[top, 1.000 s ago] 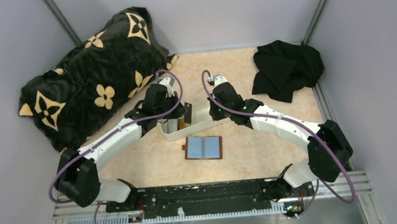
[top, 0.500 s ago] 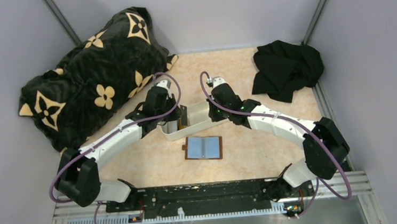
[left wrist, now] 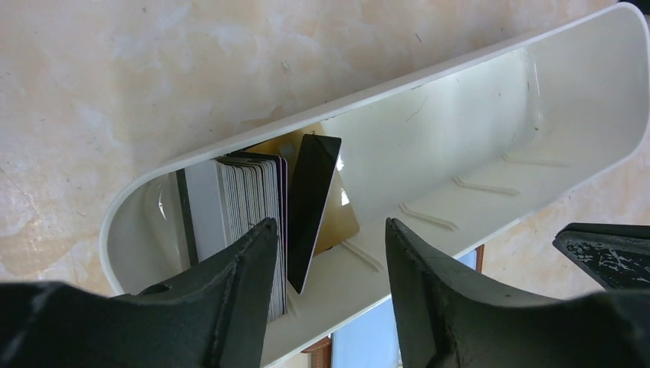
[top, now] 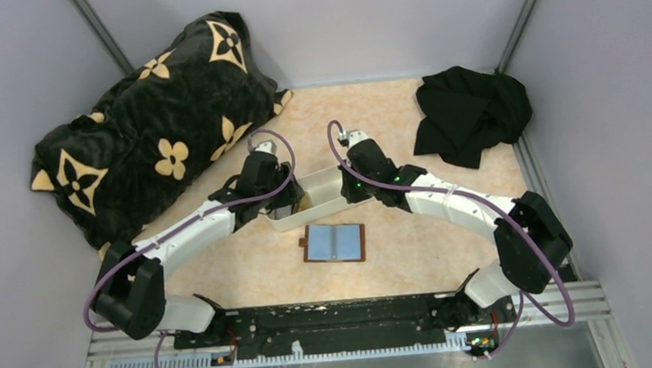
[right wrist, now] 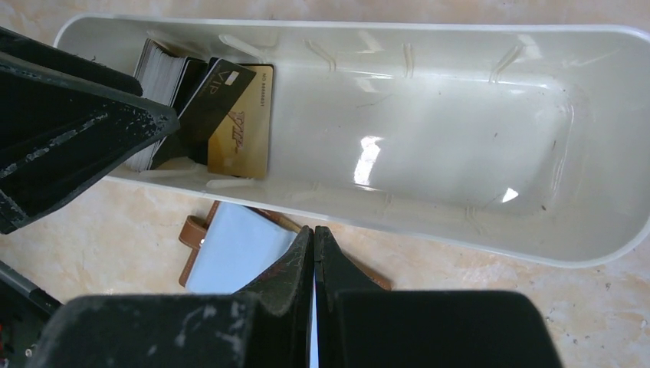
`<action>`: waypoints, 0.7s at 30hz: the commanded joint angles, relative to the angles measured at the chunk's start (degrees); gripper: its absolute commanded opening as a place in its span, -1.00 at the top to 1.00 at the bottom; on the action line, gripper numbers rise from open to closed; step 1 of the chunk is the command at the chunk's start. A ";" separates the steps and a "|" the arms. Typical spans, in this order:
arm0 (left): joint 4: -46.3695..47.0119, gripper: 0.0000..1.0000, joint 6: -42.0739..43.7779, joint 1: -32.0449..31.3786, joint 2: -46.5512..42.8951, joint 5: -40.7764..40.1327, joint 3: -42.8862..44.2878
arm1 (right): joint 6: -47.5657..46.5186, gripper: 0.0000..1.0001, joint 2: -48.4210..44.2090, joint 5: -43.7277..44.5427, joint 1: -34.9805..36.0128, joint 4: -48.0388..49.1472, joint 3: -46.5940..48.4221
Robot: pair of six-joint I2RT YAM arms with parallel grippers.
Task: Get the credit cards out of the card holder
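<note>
Beige tabletop (top: 369, 110), arms bent inward, left end effector (left wrist: 331, 230) over tray (left wrist: 490, 146)

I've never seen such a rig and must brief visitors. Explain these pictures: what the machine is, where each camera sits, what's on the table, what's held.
Two white robot arms, the left arm and the right arm, are bolted at the table's near edge. One picture looks down from above; the other two come from a camera on each wrist. On the table lie a white tray, an open card holder just nearer the bases, a patterned cushion back left and a black cloth back right. The tray holds cards at one end. The black left fingers are open above them, gripping nothing; the right fingers are shut and empty.
</note>
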 commanded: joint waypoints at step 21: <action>6.98 -0.28 5.36 -0.17 -2.72 12.09 1.16 | 1.57 1.00 -1.01 -0.80 -0.37 4.64 -0.33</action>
